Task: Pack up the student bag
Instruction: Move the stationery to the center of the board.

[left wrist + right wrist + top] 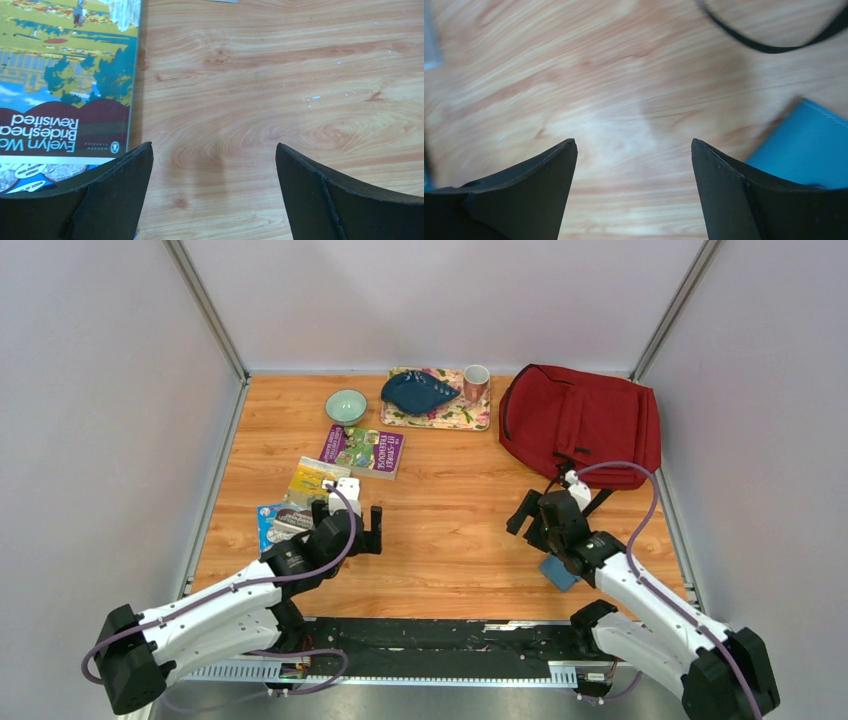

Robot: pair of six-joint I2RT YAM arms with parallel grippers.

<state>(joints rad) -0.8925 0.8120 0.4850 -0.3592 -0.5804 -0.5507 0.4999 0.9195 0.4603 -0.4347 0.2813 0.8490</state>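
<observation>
The wooden tabletop (450, 530) bears a red student bag (585, 420) far right, with a floral tray (440, 422) and green bowl (346, 405) along the far edge. A purple book (363, 450), yellow paperback (313, 480) and blue booklet (275, 523) lie at left; a blue wallet (558, 572) lies near right.

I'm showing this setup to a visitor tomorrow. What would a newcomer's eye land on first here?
The large dark red fabric backpack, lying flat at the far right of the wooden table, dominates the scene. Next comes the floral rectangular tray at the far edge, which carries a dark blue leaf-shaped dish and a pink mug. Colourful paperback books lie scattered on the left side.
</observation>
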